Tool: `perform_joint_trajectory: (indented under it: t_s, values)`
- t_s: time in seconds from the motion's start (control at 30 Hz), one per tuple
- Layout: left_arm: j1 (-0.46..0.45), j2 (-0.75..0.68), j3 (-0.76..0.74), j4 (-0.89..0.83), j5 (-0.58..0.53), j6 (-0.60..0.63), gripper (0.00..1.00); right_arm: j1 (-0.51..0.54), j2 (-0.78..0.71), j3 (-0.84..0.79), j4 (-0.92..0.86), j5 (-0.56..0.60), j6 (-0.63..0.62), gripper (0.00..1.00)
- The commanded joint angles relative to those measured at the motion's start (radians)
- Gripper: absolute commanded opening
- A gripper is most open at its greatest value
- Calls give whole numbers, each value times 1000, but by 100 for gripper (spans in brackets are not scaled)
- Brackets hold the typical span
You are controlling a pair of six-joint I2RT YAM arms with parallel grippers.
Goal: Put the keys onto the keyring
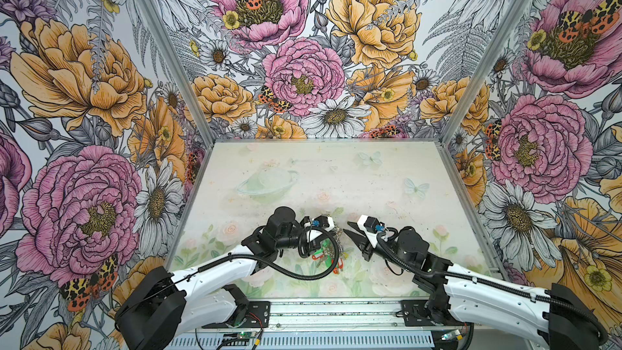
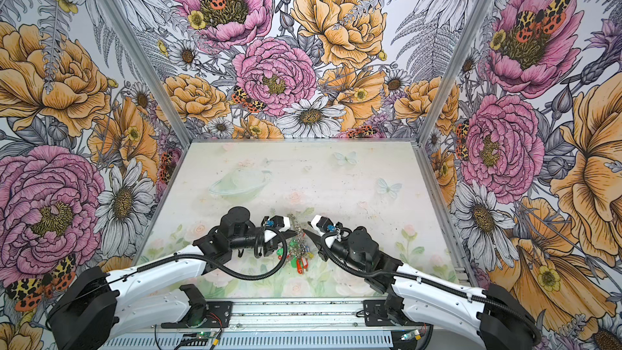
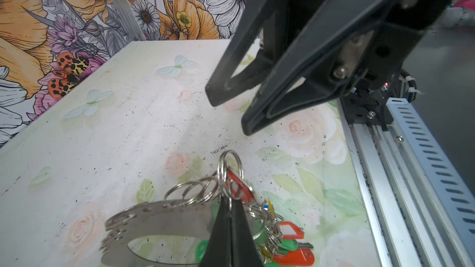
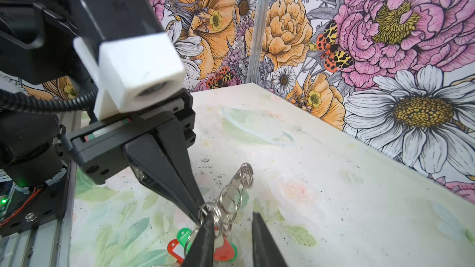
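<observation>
Two tools nose to nose near the tabletop's (image 3: 102, 137) front edge. My left tool (image 3: 229, 202) is pinched tight on the keyring (image 3: 159, 217), holding it tilted up, and the red-tagged keys (image 3: 239, 188) hang right at its tips. My right tool (image 4: 232, 215) gapes partway, empty, just beside the rings (image 4: 226, 206). Plenty of bare room behind.

The keyring (image 3: 159, 218) is dull, brushed grey metal, its split rings (image 3: 222, 169) bright polished wire. The red tag (image 3: 244, 190) is smooth, glossy plastic; the table (image 3: 115, 137) is matt, speckled with dark grit.
</observation>
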Motion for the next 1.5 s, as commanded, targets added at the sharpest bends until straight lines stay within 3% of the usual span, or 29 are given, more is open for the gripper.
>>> perform_joint_trajectory:
  t_s: [0.0,0.23,0.7,1.2,1.47]
  values:
    - [-13,-35,6,-17,86,79,0,-17,-32,66,-217,-151,-83,28]
    - [-32,-57,2,-37,113,116,0,-22,27,159,-323,-268,-118,29]
    - [-42,-65,-2,-46,115,130,0,-28,67,200,-377,-305,-123,25]
    - [-42,-45,5,-47,130,122,0,-30,103,210,-356,-314,-105,15]
    - [-43,-37,7,-48,132,120,0,-29,127,215,-346,-321,-95,3]
